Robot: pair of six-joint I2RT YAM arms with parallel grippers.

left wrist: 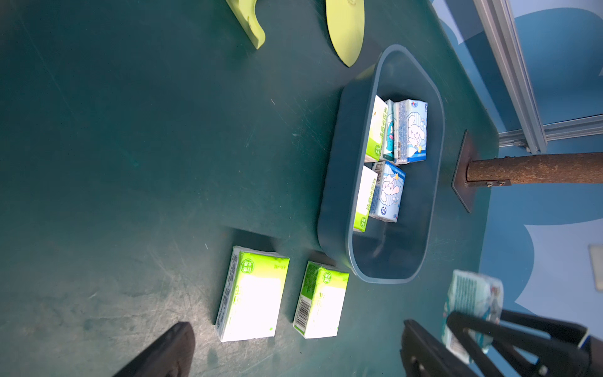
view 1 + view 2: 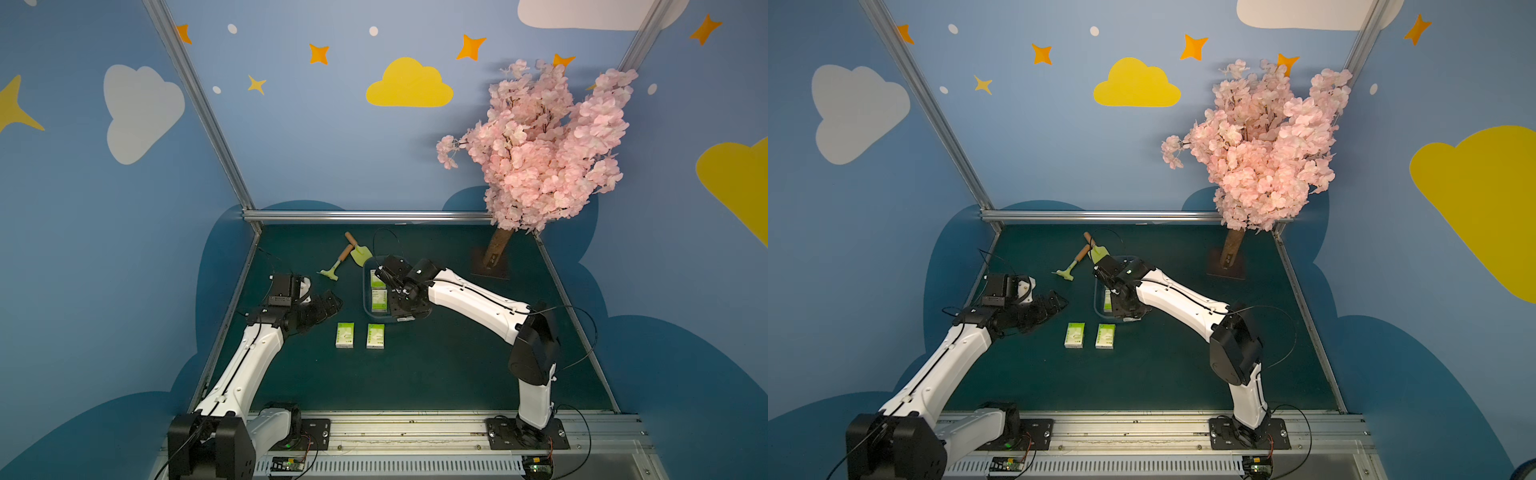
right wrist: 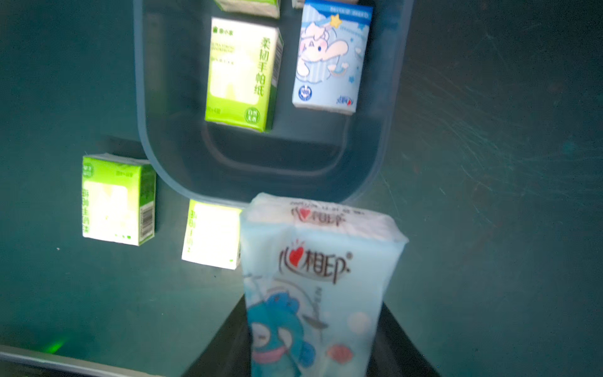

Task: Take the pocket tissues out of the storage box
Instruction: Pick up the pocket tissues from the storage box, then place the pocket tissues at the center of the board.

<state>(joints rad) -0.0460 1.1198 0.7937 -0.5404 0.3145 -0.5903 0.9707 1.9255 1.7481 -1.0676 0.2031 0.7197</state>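
Blue packet (image 3: 316, 277): pinched in right hand (image 1: 466, 323), just off box (image 1: 336, 182) near end, long axis along box's length.
Green packets (image 2: 344, 335): two, flat on green worktop (image 2: 415, 374) beside that end, parallel.
Other packets (image 1: 409, 130): inside box.
Left hand (image 2: 326, 305): spread.
Walls: blue, cloud-painted.

At six o'clock, light blue packet (image 3: 319, 280) clamped in right gripper (image 3: 312, 344), storage box (image 3: 141, 81) at twelve, two green packets (image 3: 117, 199) outside at nine.

on the dark green desk (image 2: 415, 374) are set the storage box (image 1: 336, 182), a green-and-white tissue packet (image 2: 344, 335), a second packet (image 2: 375, 336) beside it, a toy shovel (image 2: 358, 253), a rake (image 2: 332, 270) and the tree's base plate (image 2: 490, 272).
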